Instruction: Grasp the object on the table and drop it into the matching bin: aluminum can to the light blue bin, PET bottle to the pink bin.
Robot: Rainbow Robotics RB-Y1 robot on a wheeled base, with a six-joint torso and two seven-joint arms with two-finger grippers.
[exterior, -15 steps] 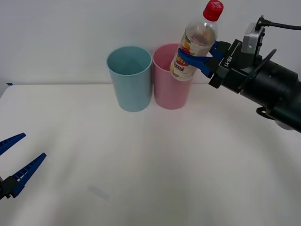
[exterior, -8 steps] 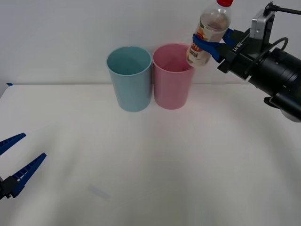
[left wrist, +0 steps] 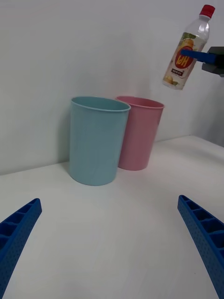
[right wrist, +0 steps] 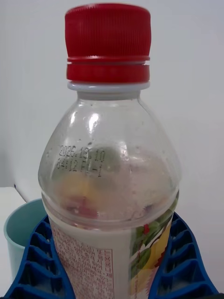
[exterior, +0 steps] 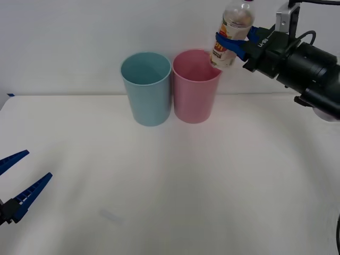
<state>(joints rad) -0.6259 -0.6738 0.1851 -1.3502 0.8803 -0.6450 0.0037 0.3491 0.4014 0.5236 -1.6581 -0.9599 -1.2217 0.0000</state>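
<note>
- Up high, the right claw (exterior: 234, 42) is clamped on the bottle (exterior: 231, 33), its blue fingers (right wrist: 179, 261) pressed to the label on both sides.
- Bottle tilts slightly, red cap (right wrist: 108, 42) uppermost, in the air just above the far right rim of the pink bin (exterior: 195, 85).
- Blue bin (exterior: 146, 87) stands touching or just beside the pink one, on its left.
- Left claw (exterior: 18, 183) hangs spread apart, well above the near left counter (exterior: 186, 180), well apart from the bins.
</note>
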